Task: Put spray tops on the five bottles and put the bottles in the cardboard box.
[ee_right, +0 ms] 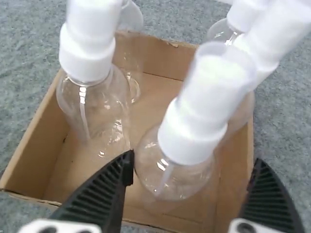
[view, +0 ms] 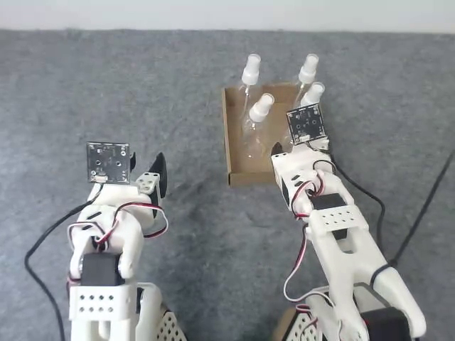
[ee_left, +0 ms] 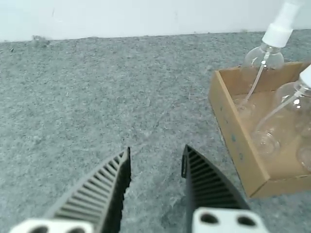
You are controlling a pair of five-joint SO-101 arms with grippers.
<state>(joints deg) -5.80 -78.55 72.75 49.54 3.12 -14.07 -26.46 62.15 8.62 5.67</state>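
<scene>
Right gripper (ee_right: 192,160) sits at the near wall of the box (ee_right: 29,150), jaws wide apart, one on each side of the nearest bottle (ee_right: 175,174). One jaw tip lies just beside the bottle body; the other stands clear of it. The bottle is not clamped. It stands inside the box with a spray top (ee_right: 209,97) fitted. A second bottle (ee_right: 92,107), also capped, stands beside it in the box, and more tops show behind both.

From above, four tops (view: 261,106) are counted over the box. A fifth cannot be confirmed, because the right wrist covers the near part of the box. The task is judged to be at or near its last placement.

Left gripper (ee_left: 156,150) hangs over bare table (ee_left: 97,87), apart from the box, jaws apart and empty.

Hazards from this position:
- Snagging on withdrawal. The jaw tip beside the bottle may drag it if the retreat runs off the centre line or the jaws narrow before they are clear.
- Chain toppling. The bottles look empty, light and tall, and they stand close together, so a nudge to one would likely pass to the others.
- Spill over the wall. The box walls are low against the bottle height, so a tipped bottle may fall out.
- Box shift. Arm contact may slide the cardboard on the table.
</scene>
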